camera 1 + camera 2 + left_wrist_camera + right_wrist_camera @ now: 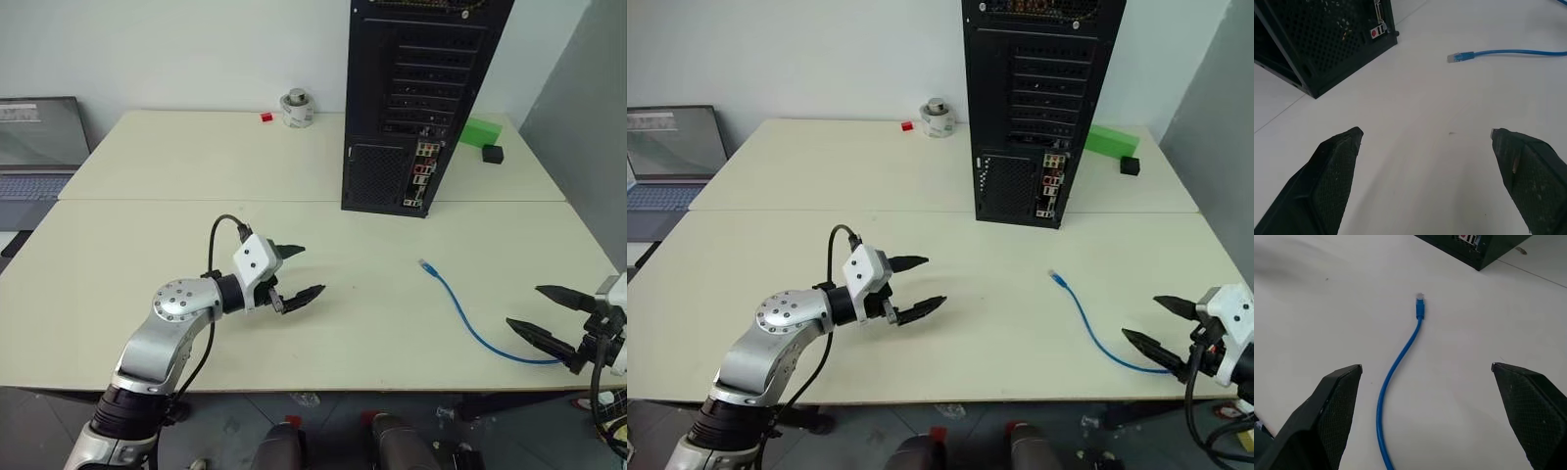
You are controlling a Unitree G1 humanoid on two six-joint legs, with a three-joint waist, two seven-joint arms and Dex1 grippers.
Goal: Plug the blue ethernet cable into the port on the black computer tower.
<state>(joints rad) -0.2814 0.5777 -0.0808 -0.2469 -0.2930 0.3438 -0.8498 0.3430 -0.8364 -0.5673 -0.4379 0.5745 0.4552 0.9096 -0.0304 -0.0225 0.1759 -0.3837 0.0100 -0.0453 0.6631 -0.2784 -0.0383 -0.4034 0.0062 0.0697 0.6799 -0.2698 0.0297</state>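
The blue ethernet cable point(468, 318), thin and bright with 1 clear plug, curves loose across the bench point(323, 323), unplugged before the black computer tower point(416, 98). Both left fingers point(300, 292) and right fingers point(534, 334) are spread, empty.

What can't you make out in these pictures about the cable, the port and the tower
- blue ethernet cable: far end runs behind the right gripper in the head views.
- port: too small to single out in the connector strip.
- black computer tower: top cut off by the picture's edge.
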